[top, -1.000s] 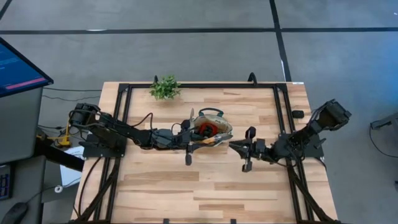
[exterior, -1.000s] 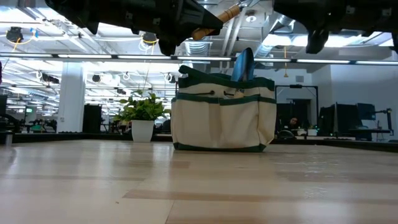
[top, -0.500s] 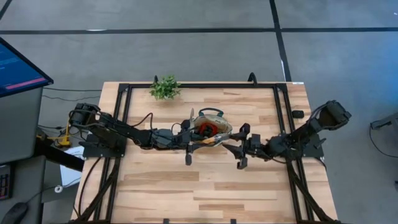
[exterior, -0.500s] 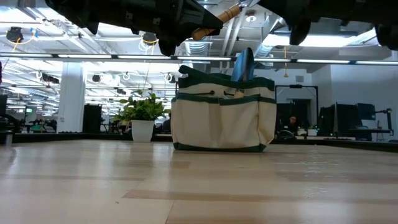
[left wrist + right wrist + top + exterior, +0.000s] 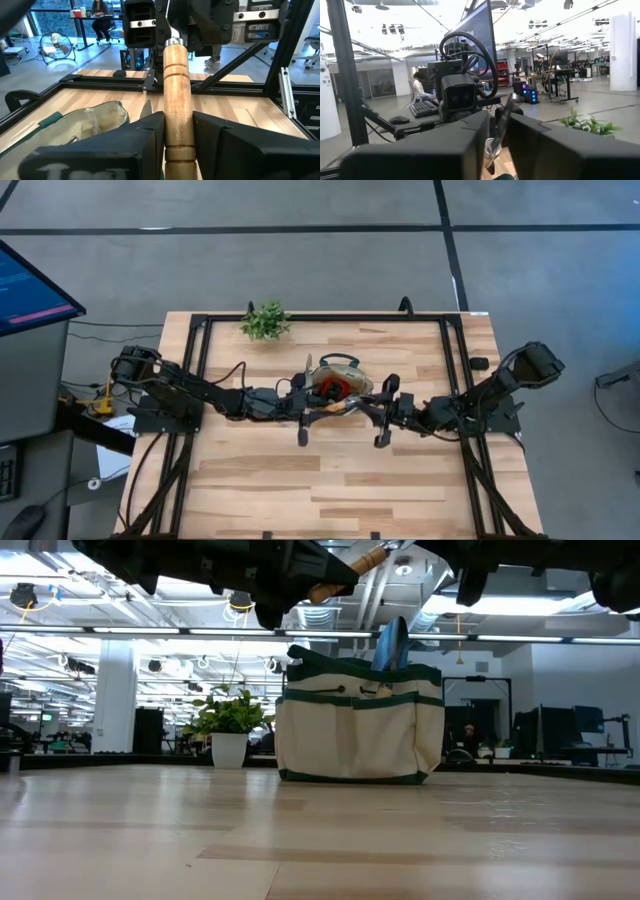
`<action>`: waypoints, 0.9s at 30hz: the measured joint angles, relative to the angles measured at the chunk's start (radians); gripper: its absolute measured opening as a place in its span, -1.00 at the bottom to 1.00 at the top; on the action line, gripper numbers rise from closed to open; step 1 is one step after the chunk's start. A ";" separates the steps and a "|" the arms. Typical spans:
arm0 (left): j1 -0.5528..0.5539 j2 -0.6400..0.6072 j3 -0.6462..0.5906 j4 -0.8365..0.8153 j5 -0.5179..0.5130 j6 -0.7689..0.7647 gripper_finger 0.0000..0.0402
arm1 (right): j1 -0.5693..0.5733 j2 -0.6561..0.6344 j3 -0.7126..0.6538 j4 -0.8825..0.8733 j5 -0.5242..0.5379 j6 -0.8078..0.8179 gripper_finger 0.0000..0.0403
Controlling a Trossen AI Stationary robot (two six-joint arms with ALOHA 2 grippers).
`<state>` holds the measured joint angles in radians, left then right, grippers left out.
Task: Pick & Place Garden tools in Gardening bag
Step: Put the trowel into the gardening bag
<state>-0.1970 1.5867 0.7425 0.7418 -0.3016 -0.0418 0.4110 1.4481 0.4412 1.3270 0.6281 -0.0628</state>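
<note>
The beige gardening bag (image 5: pixel 335 385) with green trim stands upright at the table's middle; it also shows in the low view (image 5: pixel 360 720). A red-and-black tool (image 5: pixel 332 386) lies inside it, and a blue-grey blade (image 5: pixel 390 643) sticks out of its top. My left gripper (image 5: pixel 308 410) is shut on a wooden-handled garden tool (image 5: pixel 340 406) above the bag's near rim. My right gripper (image 5: pixel 362 408) faces it from the right. It is open by a narrow gap, its fingers on either side of the tool's metal neck (image 5: pixel 502 117). Whether they touch it, I cannot tell. My left gripper pinches the tool's wooden handle (image 5: pixel 175 125) between its two fingers. The fingers come level from the table's left and lie along the handle. The handle runs on past them to its metal ferrule (image 5: pixel 172 42). The tool is lifted clear, its far end tilted up (image 5: pixel 350 570).
A small green potted plant (image 5: pixel 265 320) stands at the table's far left. A black metal frame (image 5: pixel 200 380) runs round the table's edges. Bare wood lies along the near half of the table (image 5: pixel 320 490).
My right gripper has gone toward the table's left edge, up to the head end of the tool held by my left gripper. The tool and the bag have stayed where they were.
</note>
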 joint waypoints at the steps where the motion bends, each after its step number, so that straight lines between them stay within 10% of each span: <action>1: 0.000 0.000 0.000 0.000 0.000 0.000 -0.72 | 0.000 0.000 0.000 0.000 0.000 0.000 -0.71; 13: 0.000 0.000 0.001 -0.001 -0.005 0.002 -0.68 | 0.002 0.000 0.000 0.001 0.001 -0.043 -0.98; 27: -0.001 -0.013 0.001 0.000 0.013 -0.045 -0.19 | 0.057 -0.005 0.000 -0.013 0.005 -0.080 -0.99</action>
<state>-0.1978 1.5741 0.7433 0.7416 -0.2881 -0.0871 0.4680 1.4431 0.4412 1.3137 0.6327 -0.1424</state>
